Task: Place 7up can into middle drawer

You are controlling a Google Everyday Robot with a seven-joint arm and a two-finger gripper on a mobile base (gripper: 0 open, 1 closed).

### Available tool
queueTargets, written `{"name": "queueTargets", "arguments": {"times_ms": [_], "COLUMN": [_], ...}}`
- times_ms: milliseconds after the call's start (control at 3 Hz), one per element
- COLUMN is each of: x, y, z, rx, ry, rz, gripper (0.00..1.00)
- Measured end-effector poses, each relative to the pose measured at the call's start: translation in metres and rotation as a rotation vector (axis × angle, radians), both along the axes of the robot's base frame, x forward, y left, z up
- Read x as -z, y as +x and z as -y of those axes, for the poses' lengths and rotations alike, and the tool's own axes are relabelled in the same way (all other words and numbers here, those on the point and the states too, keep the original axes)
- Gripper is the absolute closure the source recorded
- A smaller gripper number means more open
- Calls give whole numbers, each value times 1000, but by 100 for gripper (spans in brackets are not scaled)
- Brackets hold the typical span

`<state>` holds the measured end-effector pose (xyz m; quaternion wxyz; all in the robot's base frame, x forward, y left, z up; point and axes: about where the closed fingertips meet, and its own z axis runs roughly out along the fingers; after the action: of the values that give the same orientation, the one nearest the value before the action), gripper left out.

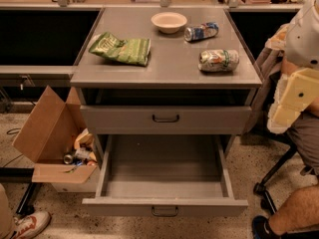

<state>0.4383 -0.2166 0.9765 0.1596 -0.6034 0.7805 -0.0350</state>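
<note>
The 7up can (219, 60), dented and silvery-white with green and red-orange print, lies on its side at the right of the grey cabinet top (169, 68). The middle drawer (164, 183) is pulled fully out and nothing shows inside it; its dark loop handle (164, 211) faces me. My gripper (288, 102), cream-coloured, hangs at the right edge of the view, beside the cabinet's right side, below and to the right of the can and apart from it. It holds nothing that I can see.
A slimmer blue-and-silver can (201, 32), a white bowl (169, 22) and a green chip bag (121, 49) lie on the top. A closed drawer front (165, 118) sits above the open one. An open cardboard box (52, 138) stands at the left. A seated person's legs (294, 203) are at the right.
</note>
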Motion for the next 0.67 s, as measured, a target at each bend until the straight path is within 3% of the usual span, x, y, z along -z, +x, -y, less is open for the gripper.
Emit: {"name": "queueTargets", "arguments": {"times_ms": [333, 667], "x": [0, 12], "y": [0, 47], "z": [0, -16], "rx": [0, -100], "ry": [0, 8], "rz": [0, 61], "gripper": [0, 0]}}
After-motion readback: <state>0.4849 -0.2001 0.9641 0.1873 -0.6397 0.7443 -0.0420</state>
